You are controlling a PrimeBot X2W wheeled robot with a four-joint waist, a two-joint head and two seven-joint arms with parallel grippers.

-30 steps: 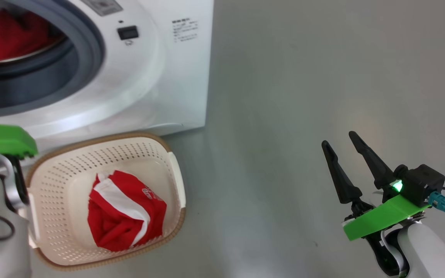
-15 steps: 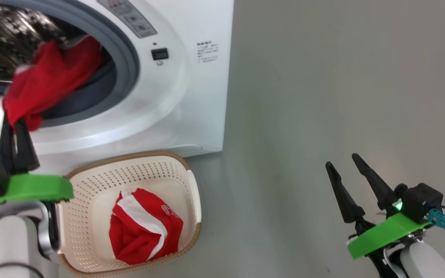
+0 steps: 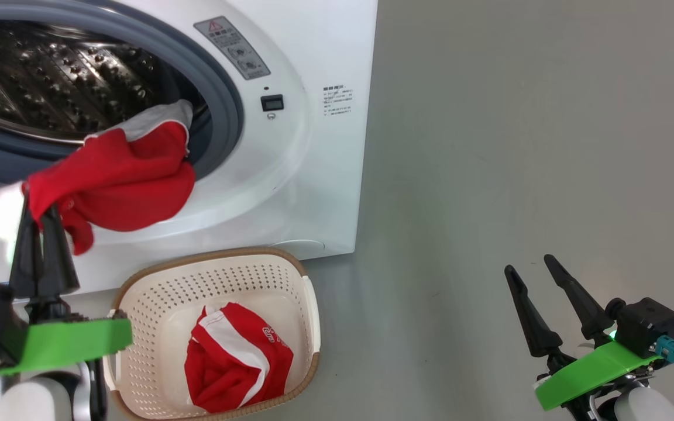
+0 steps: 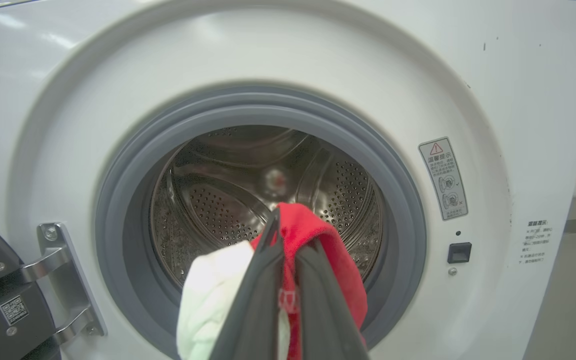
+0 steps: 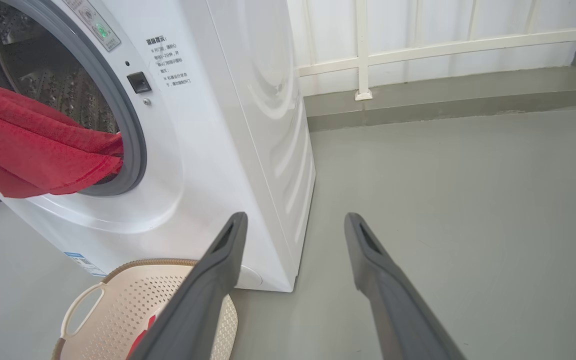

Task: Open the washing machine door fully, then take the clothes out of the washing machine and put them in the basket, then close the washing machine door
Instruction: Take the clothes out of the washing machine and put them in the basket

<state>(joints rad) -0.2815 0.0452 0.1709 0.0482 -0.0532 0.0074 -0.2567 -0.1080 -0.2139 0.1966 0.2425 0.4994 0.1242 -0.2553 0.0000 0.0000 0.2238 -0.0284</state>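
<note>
Basket (image 3: 309,304), lower centre: holds one red-and-white garment (image 3: 237,362). Washer (image 3: 313,146), upper left: second garment (image 3: 120,175) trails from its mouth, clamped in left gripper (image 3: 37,204). Right gripper (image 3: 529,264), lower right: fingers apart, empty.

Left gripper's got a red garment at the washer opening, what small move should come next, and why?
Probably pull the left gripper back and lower it toward the basket. It is shut on the red garment, whose far end drapes over the grey gasket, and the basket sits just below.
</note>
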